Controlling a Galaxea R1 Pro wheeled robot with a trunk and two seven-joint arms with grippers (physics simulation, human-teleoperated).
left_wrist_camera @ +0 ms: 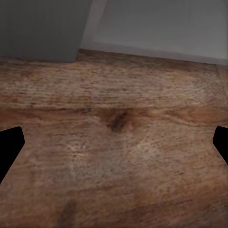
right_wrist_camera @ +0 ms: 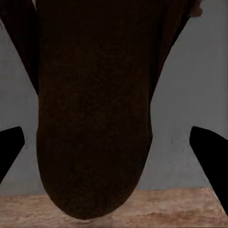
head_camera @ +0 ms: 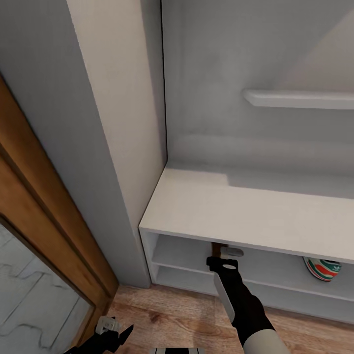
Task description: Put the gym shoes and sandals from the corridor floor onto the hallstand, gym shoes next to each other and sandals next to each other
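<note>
The left gripper (head_camera: 114, 330) is hanging low at the near left over the wood floor (left_wrist_camera: 114, 142), its fingers (left_wrist_camera: 10, 142) spread wide with nothing between them. Farther in, the right arm is reaching into the rack (head_camera: 236, 216) under its top board; the right gripper (head_camera: 223, 251) is carrying a dark brown sandal (right_wrist_camera: 92, 118) between its fingers. To the right, a gym shoe (head_camera: 322, 268) is sitting on the rack's upper shelf, heel outward

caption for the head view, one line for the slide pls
Right gripper reaches under the top of the pale hallstand with a dark sandal; a gym shoe already sits on a shelf.
</note>
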